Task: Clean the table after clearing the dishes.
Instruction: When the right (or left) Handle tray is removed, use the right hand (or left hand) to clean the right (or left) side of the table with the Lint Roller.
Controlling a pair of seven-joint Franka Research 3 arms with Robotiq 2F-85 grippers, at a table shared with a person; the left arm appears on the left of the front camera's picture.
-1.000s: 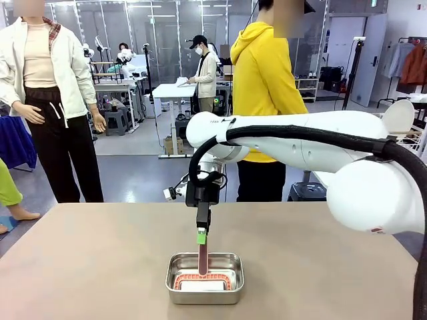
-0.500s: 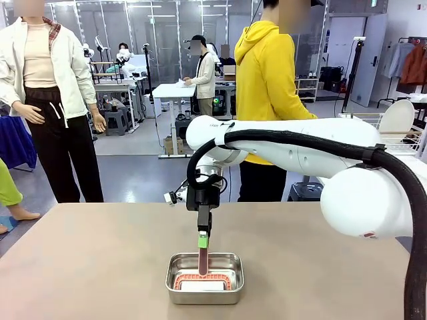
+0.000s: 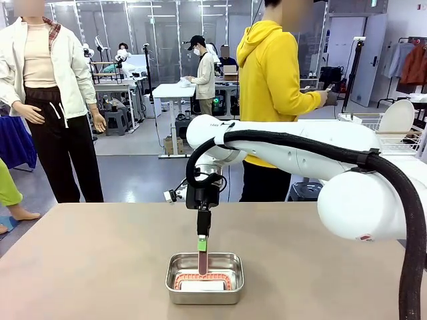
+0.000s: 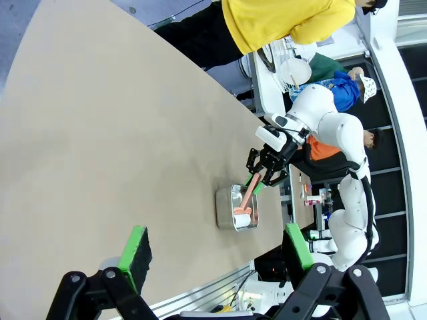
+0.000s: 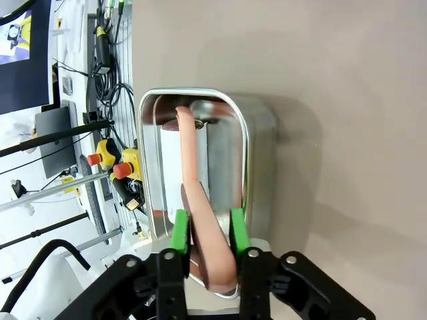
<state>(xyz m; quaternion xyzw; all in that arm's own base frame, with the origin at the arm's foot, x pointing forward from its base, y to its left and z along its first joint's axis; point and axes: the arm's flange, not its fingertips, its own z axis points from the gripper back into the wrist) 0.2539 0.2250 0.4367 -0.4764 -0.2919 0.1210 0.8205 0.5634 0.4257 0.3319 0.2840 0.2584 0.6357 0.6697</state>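
A busy workshop lies beyond the table (image 3: 80, 267), with a person in a yellow hoodie (image 3: 267, 87) standing at its far edge. The plain taupe top carries one thing: a shiny steel pan (image 3: 204, 298), set close to the robot's edge near the middle, with its long side running left to right.

In the pan rests a scrubber with a white pad (image 5: 173, 160) and a reddish-brown handle (image 3: 202, 261). In the front view the handle's long axis stands almost upright. It rises from the pad, which lies flat on the pan floor against the near wall, up to the right gripper (image 3: 202, 244). In the right wrist view, the two green pads (image 5: 179, 230) are pinched narrow on either side of the handle's upper end, so the right gripper holds the scrubber.

The left gripper (image 4: 217, 250) hangs high over the table's left part, well apart from the pan, with its jaws spread wide and nothing between them.

Against the picture from a second ago, the pan and scrubber lie where they were. The green pad now sits slightly lower on the handle, and the right arm's large joint at the picture's right has dropped and shifted a little leftward. The person in yellow has turned, and a hand now shows at the right holding a small object.
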